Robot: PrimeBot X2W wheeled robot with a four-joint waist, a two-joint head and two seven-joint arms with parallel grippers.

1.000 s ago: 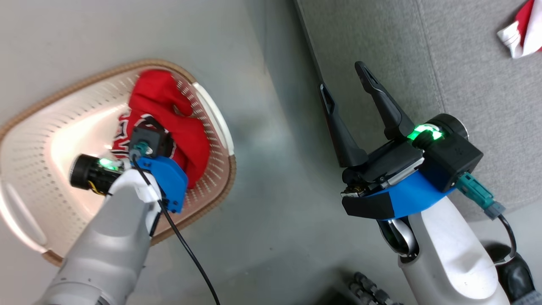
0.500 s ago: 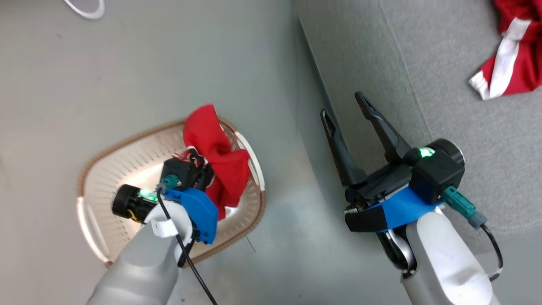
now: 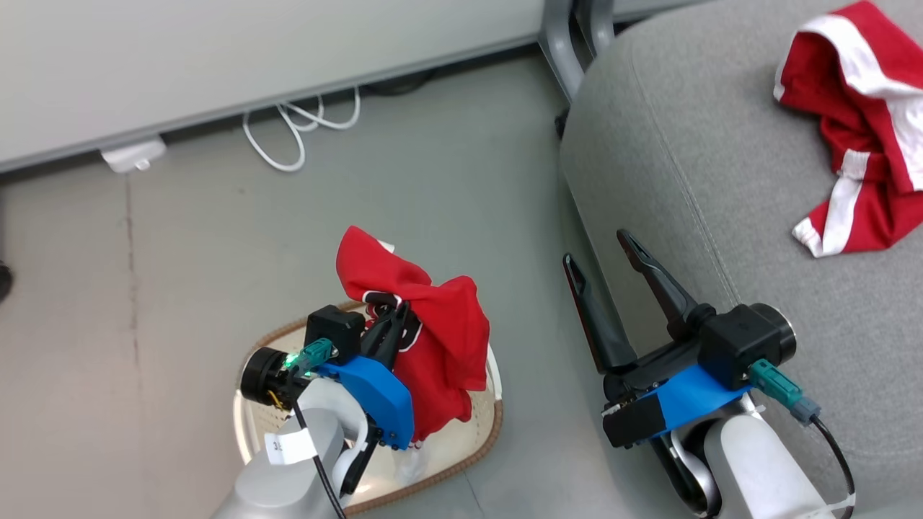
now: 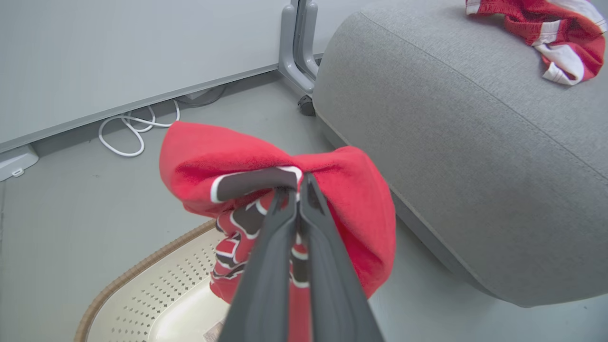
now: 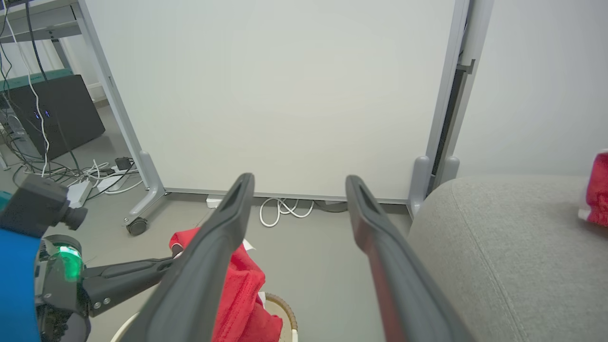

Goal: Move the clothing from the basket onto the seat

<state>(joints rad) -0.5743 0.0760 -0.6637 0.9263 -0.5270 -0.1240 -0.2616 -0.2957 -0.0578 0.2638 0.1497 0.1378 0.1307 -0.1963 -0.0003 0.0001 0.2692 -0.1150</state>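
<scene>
Left jaws pinching jersey (image 3: pixel 440 339) over basket (image 4: pixel 156 304), right jaws spread beside seat (image 3: pixel 721 180) edge, floor (image 3: pixel 526 288) between.

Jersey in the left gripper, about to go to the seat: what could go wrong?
1. The left gripper pinches only a small fold of the jersey; the hanging bulk might slip free onto the floor.
2. Its low hem hangs near the basket rim and could snag, or drag on the seat edge.
3. The open right gripper stands between jersey and seat; cloth may catch on it.
</scene>
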